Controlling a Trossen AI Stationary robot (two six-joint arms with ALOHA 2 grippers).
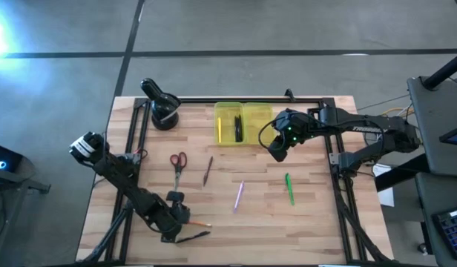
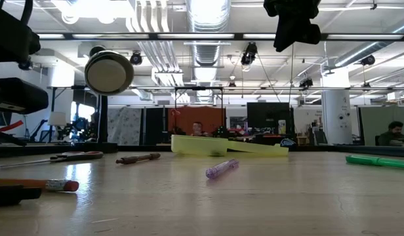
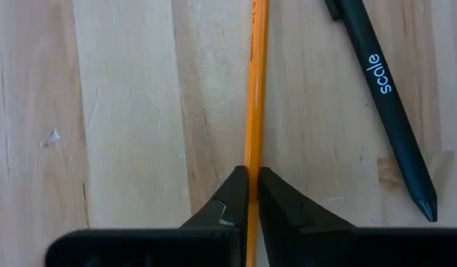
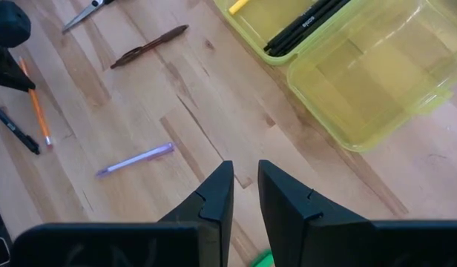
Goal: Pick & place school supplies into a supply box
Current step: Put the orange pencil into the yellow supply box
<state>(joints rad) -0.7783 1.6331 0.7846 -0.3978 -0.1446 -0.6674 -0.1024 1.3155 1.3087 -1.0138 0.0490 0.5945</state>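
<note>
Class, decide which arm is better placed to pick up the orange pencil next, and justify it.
Left. The left claw already straddles the orange pencil near the table's front-left corner; the right claw hangs beside the supply box, far away.

One pair of scissors (image 1: 177, 165). Five pens or pencils lie loose: brown (image 1: 208, 170), purple (image 1: 239, 195), green (image 1: 289, 188), orange (image 1: 198, 223), black (image 1: 191, 237). One yellow box (image 1: 243, 123) holds perhaps three more, hard to count. One black desk lamp (image 1: 164, 115).

A gray floor (image 1: 288, 30) lies around the wooden bench (image 1: 310, 222). Bright lights (image 2: 208, 10) and pipes (image 2: 149, 52) hang overhead.
</note>
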